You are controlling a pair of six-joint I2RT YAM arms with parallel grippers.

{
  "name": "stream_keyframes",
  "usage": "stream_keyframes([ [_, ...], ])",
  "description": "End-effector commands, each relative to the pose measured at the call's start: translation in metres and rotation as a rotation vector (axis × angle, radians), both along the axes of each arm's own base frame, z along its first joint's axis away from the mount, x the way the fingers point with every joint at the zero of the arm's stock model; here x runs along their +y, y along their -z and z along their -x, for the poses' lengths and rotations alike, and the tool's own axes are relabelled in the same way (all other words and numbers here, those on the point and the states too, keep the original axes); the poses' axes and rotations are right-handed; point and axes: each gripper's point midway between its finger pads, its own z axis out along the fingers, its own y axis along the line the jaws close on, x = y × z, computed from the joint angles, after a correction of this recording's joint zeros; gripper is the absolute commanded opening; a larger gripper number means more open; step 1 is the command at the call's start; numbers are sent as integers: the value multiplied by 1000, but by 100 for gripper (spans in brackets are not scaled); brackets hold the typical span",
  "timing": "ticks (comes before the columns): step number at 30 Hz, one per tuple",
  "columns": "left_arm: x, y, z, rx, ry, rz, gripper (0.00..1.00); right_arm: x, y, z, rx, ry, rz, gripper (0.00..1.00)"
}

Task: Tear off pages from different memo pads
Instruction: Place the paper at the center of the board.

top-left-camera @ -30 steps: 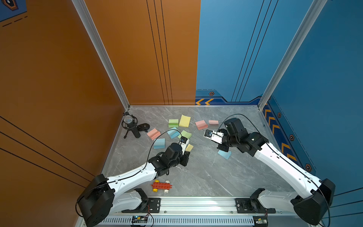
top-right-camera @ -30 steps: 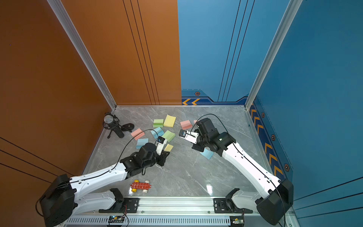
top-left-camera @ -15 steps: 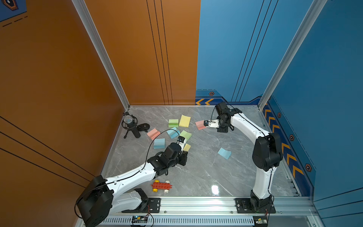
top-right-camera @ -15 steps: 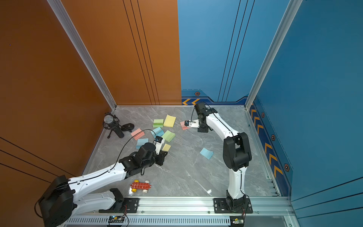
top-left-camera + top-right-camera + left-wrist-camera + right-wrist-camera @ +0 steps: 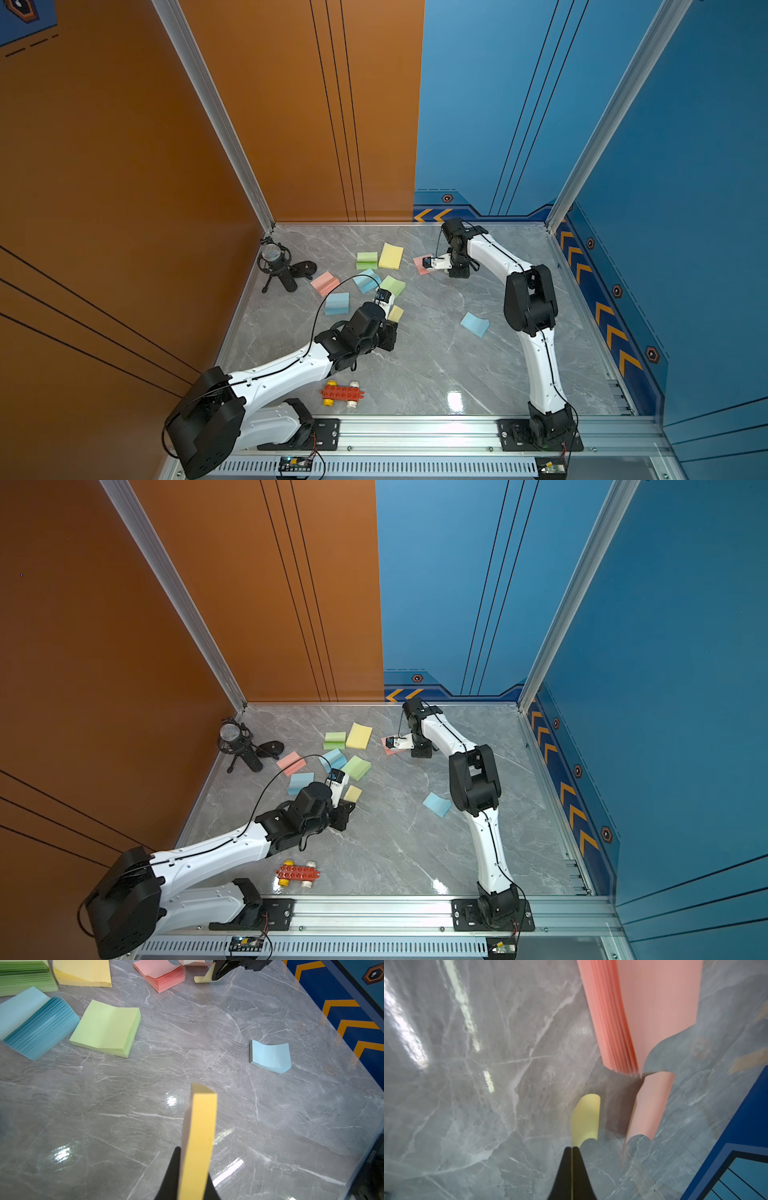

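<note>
left gripper (image 5: 192, 1169) is clamped on a small thick yellow memo pad (image 5: 197, 1136), held on edge above the grey marble tabletop (image 5: 270, 1126), just near-right of the pad cluster in the middle left. right gripper (image 5: 572, 1148), at the far side, has its black jaws pressed together on a thin curled pale yellow paper page (image 5: 585, 1120), low over the table just beside a fanned pink square memo pad (image 5: 654, 1001). a curled pink sheet (image 5: 652, 1105) sits at that pad's corner; whether it is attached cannot be told.

left of there, in a top view, a large yellow pad (image 5: 390, 255) and a green pad (image 5: 366, 260) lie side by side. nearer lie a fanned blue pad (image 5: 366, 279), a light green pad (image 5: 393, 285), a second pink pad (image 5: 325, 282) and another blue pad (image 5: 336, 302). a thin curled blue pad (image 5: 474, 324) lies alone to the right, well apart from the other pads. a red toy brick car (image 5: 341, 392) sits near the front rail, and a black microphone on a tripod (image 5: 274, 266) stands in the far left corner.
</note>
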Motion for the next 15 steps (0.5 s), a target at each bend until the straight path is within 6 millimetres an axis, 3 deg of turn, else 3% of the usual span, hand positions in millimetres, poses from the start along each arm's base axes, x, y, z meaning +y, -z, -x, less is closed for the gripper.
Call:
stream_keyframes([
  [1,-2,-10,-5,-6,-6,21,0,-7,3,9,53,-50,78,0],
  [7,-3,-11,-5,-5,-2,28,0,-19,9,14,77,-73,160,0],
  [15,-3,-11,-4,-2,-5,30,0,-7,21,35,166,-84,108,5],
])
